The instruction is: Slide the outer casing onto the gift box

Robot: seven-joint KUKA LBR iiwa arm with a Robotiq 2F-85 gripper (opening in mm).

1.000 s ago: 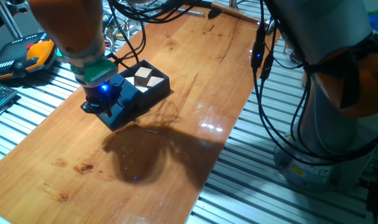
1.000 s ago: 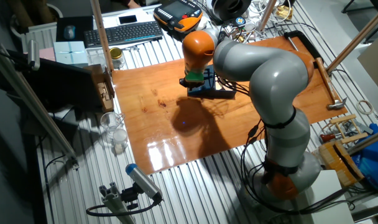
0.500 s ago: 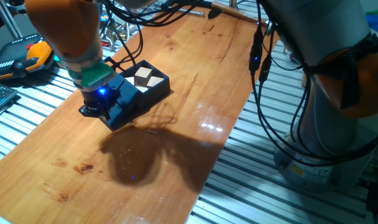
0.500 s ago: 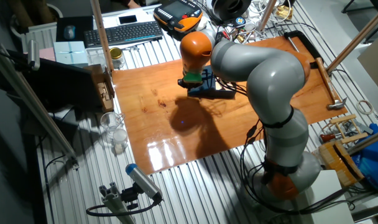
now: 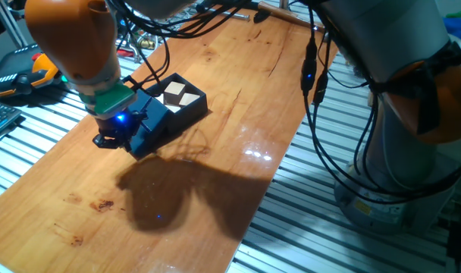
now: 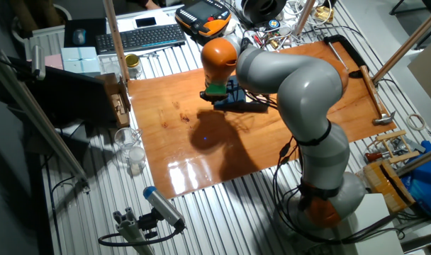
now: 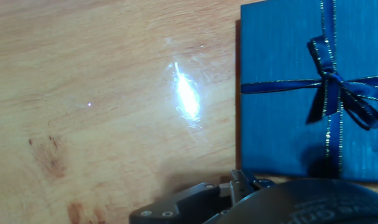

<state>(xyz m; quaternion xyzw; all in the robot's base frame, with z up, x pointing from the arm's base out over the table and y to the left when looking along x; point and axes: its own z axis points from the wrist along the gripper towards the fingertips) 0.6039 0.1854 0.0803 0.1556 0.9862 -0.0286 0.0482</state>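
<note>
The gripper (image 5: 113,135) is positioned low over the wooden tabletop (image 5: 215,174), at the near end of the outer casing (image 5: 148,121). Its jaws are closed. The outer casing partly covers the gift box (image 5: 186,100), whose tan and white squares remain exposed at the far end. In the hand view, the outer casing's ribbon bow (image 7: 335,87) faces up.

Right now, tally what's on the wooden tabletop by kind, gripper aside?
Outer casing with ribbon bow: 1
Gift box partly uncovered, square pieces showing: 1
Total: 2, both on the wooden tabletop; the casing only partly covers the box.
</note>
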